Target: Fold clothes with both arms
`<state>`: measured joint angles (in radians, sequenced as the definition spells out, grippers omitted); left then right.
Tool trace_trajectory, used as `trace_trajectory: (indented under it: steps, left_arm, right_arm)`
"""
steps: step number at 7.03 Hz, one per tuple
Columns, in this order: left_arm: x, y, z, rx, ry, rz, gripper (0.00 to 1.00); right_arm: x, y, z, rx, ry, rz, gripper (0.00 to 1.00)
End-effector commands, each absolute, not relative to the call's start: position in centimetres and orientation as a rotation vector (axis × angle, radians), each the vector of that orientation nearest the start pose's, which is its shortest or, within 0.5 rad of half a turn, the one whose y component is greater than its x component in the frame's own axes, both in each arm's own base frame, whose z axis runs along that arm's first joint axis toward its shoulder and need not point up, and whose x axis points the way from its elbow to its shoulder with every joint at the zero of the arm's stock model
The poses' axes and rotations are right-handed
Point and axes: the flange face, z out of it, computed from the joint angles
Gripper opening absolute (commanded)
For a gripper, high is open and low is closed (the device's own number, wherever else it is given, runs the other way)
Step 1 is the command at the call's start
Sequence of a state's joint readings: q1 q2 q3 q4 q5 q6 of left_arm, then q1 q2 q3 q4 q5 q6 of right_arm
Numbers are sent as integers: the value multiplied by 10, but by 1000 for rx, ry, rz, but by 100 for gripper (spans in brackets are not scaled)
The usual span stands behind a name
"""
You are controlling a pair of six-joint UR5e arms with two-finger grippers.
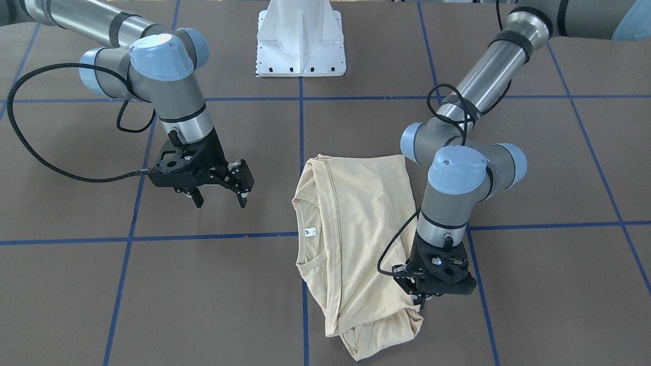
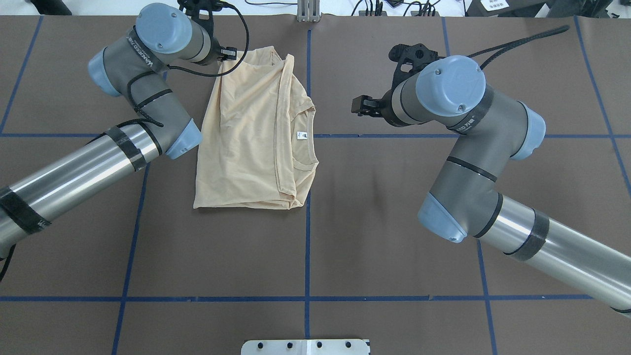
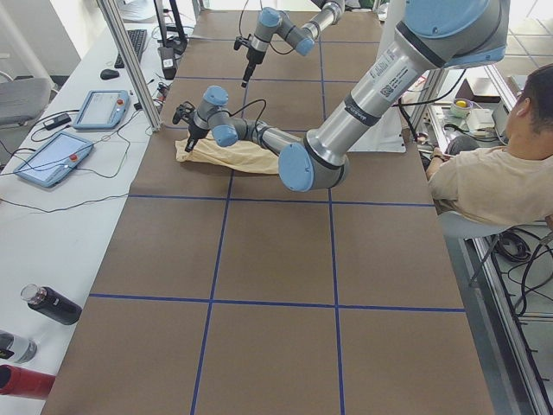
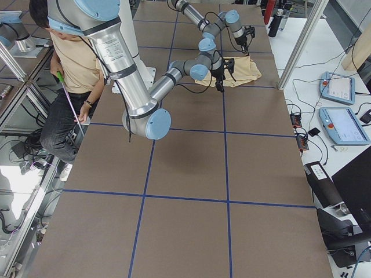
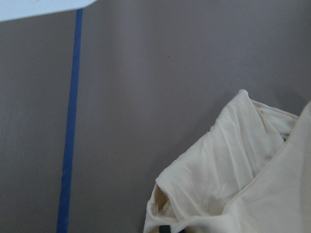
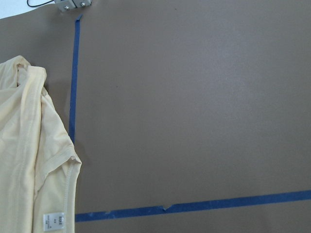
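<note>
The clothes, one cream T-shirt (image 1: 356,229) (image 2: 251,133), lie folded into a rough rectangle on the brown table, neck label (image 1: 310,232) facing up. My left gripper (image 1: 421,301) (image 2: 227,52) is down at the shirt's far corner, where the cloth bunches, and looks shut on the fabric. In the left wrist view the pinched cloth (image 5: 233,184) fills the lower right. My right gripper (image 1: 221,199) (image 2: 358,105) hangs open above bare table beside the neck side, holding nothing. The right wrist view shows the shirt's collar edge (image 6: 29,145) at its left.
The white pedestal base (image 1: 301,40) stands at the robot's side of the table. Blue tape lines (image 2: 307,246) grid the brown surface. A seated person (image 3: 492,181) is beside the table. Control tablets (image 3: 99,108) and bottles (image 3: 52,304) lie on a side bench.
</note>
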<state>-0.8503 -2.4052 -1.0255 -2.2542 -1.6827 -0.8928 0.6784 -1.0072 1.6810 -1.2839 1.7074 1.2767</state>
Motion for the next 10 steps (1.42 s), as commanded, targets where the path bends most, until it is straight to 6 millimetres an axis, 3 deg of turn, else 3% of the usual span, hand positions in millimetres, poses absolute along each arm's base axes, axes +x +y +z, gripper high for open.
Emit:
trace_trajectory:
  steps: [1, 2, 3, 5, 7, 8, 10]
  left_arm:
    - [411, -724, 335, 647, 700, -31, 100]
    - [384, -732, 345, 664, 674, 18, 100]
    - [370, -726, 361, 652, 685, 43, 100]
    - [360, -711, 358, 674, 708, 37, 100]
    - [358, -706, 363, 672, 710, 36, 100]
    - [360, -705, 364, 674, 714, 38, 100]
    - [359, -704, 368, 672, 712, 38, 100]
  right_arm:
    - [-467, -504, 245, 330, -917, 296, 100]
    - [-482, -501, 234, 324, -927, 328, 100]
    - [-504, -496, 223, 294, -936, 385, 100]
    - [-572, -490, 209, 292, -900, 456, 93]
    - [-614, -460, 206, 310, -882, 458, 62]
    - [-632, -442, 211, 300, -870, 446, 55]
    - [-640, -439, 218, 318, -851, 450, 44]
